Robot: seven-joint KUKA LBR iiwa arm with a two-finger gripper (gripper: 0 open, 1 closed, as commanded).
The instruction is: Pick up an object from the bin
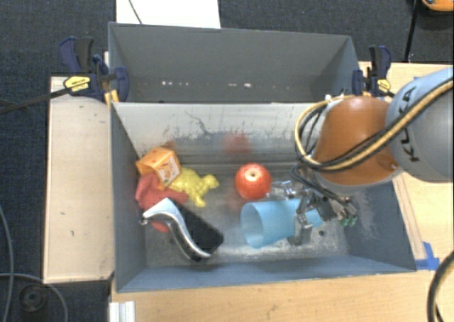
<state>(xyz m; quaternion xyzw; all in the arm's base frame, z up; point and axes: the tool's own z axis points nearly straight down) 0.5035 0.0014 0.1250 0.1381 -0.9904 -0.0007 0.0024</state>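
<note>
A light blue plastic cup (pixel 266 223) lies on its side in the middle of the bin floor, its mouth facing the lower left. My gripper (pixel 303 223) is down at the cup's right end, its metal fingers against the cup's base. A red apple (pixel 252 181) sits just above the cup, close to the gripper's left side.
At the bin's left lie an orange carton (pixel 159 164), a yellow toy figure (pixel 192 186), a red soft thing (pixel 149 191) and a black-and-silver brush-like tool (pixel 186 229). The arm's orange cover hangs over the bin's right part.
</note>
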